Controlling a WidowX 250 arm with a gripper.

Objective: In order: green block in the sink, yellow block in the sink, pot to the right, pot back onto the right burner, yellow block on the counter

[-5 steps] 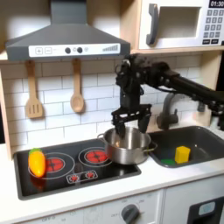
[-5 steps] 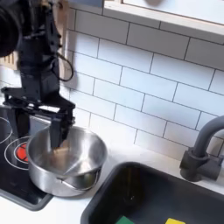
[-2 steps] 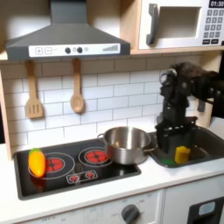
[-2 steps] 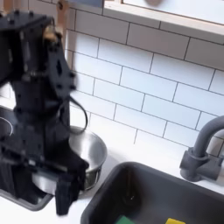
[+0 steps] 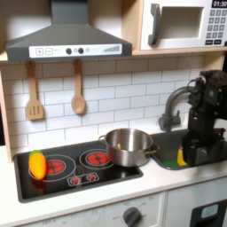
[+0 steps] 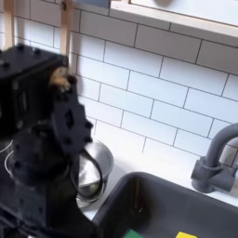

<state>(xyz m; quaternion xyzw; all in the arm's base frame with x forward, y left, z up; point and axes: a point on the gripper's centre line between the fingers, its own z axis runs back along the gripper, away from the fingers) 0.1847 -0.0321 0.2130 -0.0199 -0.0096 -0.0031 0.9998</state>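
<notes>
Two blocks look already in the sink (image 5: 206, 142), so in the first exterior view the gripper (image 5: 197, 152) hangs over the yellow block (image 5: 181, 157) with the pot (image 5: 129, 146) off to its left beside the burner, while the second exterior view shows green block (image 6: 136, 233) and yellow block (image 6: 187, 235) edges to the right of the arm, jaws can't tell, lift-out left.

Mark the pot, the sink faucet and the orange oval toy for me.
pot (image 5: 129, 147): first exterior view, on its steel side wall.
faucet (image 5: 168, 107): first exterior view, on its curved neck.
orange oval toy (image 5: 36, 164): first exterior view, on its middle, on the cooktop.
</notes>
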